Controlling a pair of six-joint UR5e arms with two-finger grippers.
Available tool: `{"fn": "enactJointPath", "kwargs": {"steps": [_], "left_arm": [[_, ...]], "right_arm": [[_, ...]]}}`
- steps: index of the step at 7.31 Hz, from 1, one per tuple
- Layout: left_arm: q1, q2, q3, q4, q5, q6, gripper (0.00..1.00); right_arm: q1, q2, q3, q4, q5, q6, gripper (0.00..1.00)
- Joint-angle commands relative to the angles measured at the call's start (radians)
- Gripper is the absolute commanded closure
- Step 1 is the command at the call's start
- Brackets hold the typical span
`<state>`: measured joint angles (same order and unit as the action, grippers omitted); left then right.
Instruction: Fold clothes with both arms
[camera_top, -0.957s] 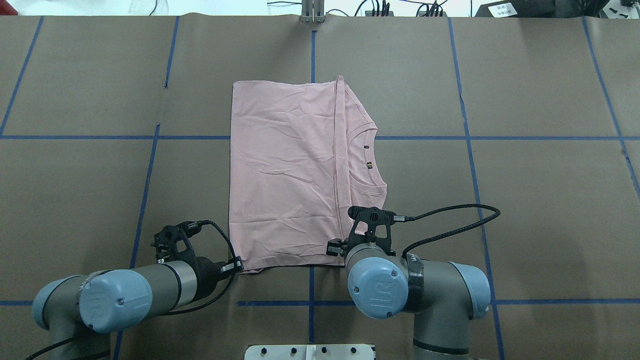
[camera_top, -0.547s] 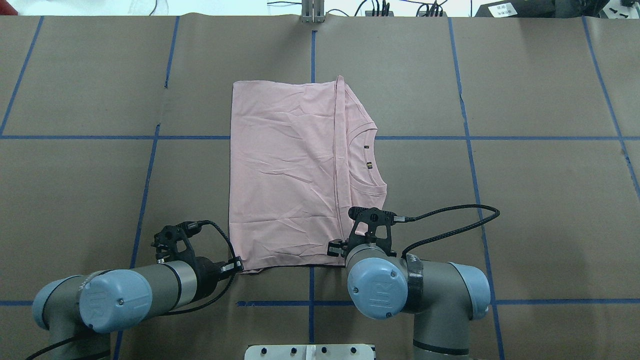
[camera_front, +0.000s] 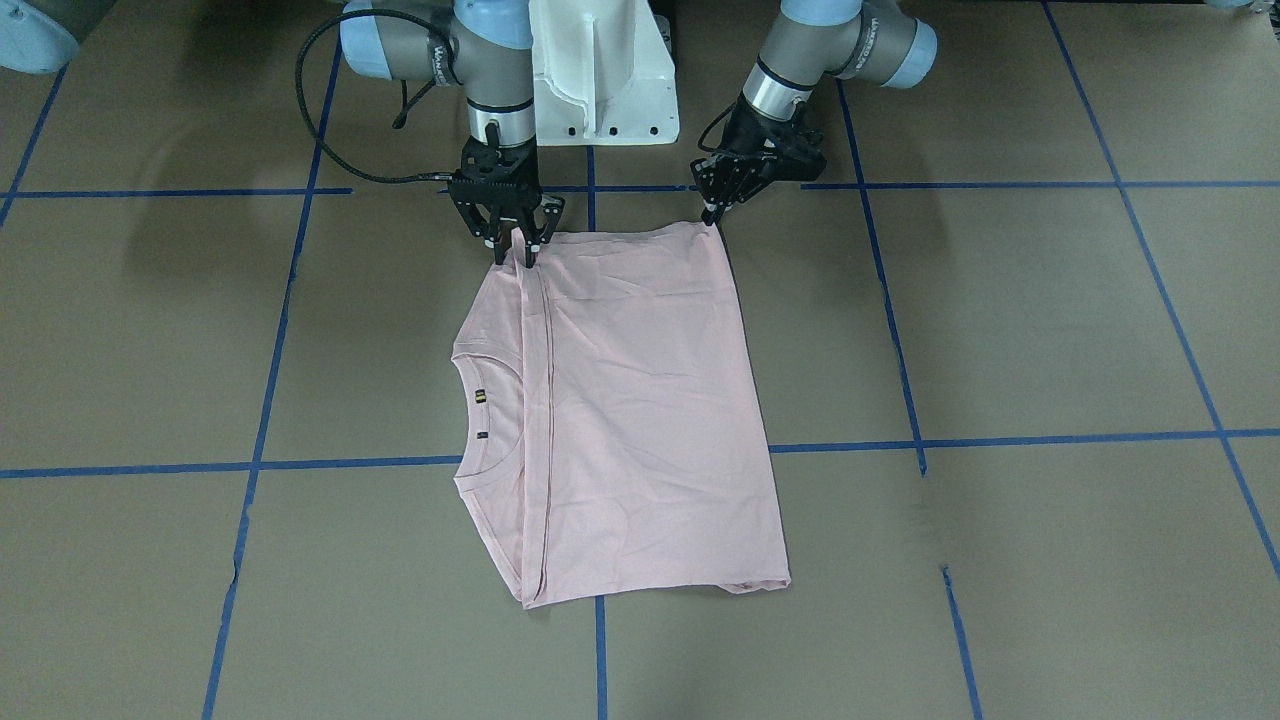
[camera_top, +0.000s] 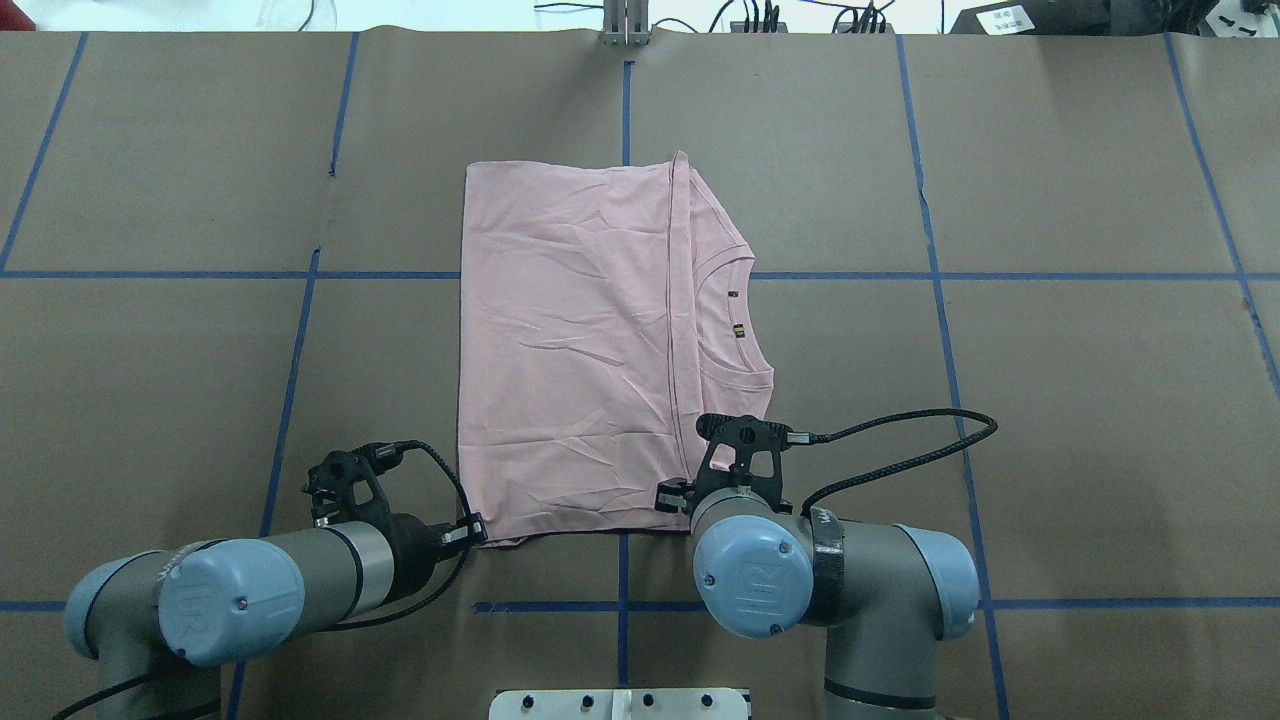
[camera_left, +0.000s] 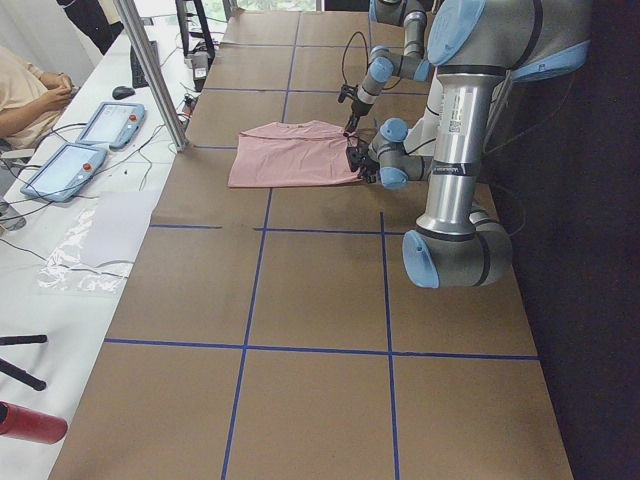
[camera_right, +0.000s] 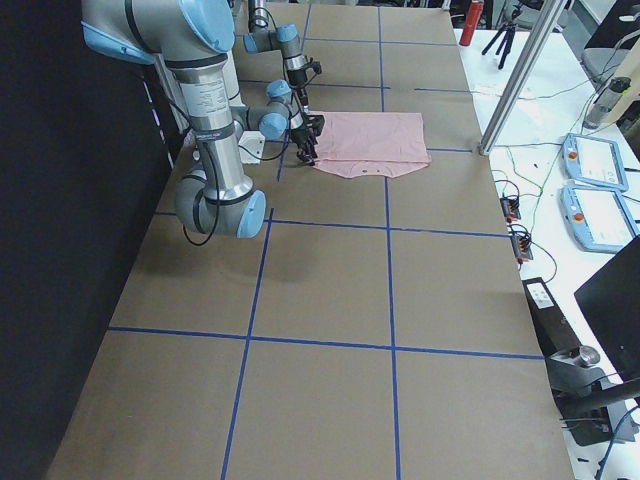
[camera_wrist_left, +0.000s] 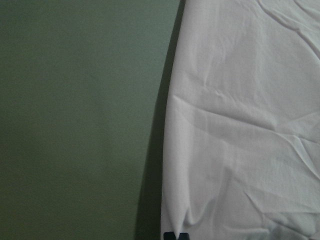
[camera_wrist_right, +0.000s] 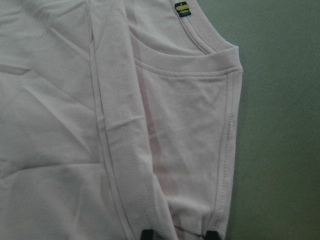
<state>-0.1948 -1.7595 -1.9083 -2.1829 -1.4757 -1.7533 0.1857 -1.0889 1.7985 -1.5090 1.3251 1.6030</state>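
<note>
on the brown table (camera_front: 1000, 300), left gripper (camera_front: 712, 214) is clamped on a robot-side corner of the folded pink t-shirt (camera_front: 640, 420); right gripper (camera_front: 520, 252) straddles its edge, fingers (camera_wrist_right: 146, 234) apart.

T-shirt (camera_top: 570, 340): one, pale pink, lying on the table.
Neck tags (camera_top: 738, 330): two small ones inside the collar, one beyond the other.
Robot arms: two, the left arm (camera_top: 330, 570) and the right arm (camera_top: 880, 570).
Grippers: two, the left gripper (camera_top: 478, 528) and the right gripper (camera_top: 672, 497).
Pedestal base (camera_front: 600, 80): one, white.
Table (camera_top: 1050, 400): one, brown, crossed by blue tape lines.
Pendants (camera_left: 105, 122): two, side by side on the white bench.
Person (camera_left: 25, 95): none in view.
Metal post (camera_left: 150, 70): one.
Red cylinder (camera_left: 30, 422): one.
</note>
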Motion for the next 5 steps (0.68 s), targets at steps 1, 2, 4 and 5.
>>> {"fn": "enactJointPath", "kwargs": {"steps": [1, 2, 4, 5], "left_arm": [[0.000, 0.000, 0.000, 0.000, 0.000, 0.002, 1.00], [0.000, 0.000, 0.000, 0.000, 0.000, 0.002, 1.00], [0.000, 0.000, -0.002, 0.000, 0.000, 0.002, 1.00], [0.000, 0.000, -0.002, 0.000, 0.000, 0.003, 1.00]], "right_arm": [[0.000, 0.004, -0.005, -0.002, 0.000, 0.002, 0.71], [0.000, 0.007, -0.005, 0.000, 0.000, 0.002, 0.94], [0.000, 0.017, -0.007, -0.005, 0.000, 0.006, 1.00], [0.000, 0.018, -0.007, -0.005, 0.000, 0.005, 1.00]]}}
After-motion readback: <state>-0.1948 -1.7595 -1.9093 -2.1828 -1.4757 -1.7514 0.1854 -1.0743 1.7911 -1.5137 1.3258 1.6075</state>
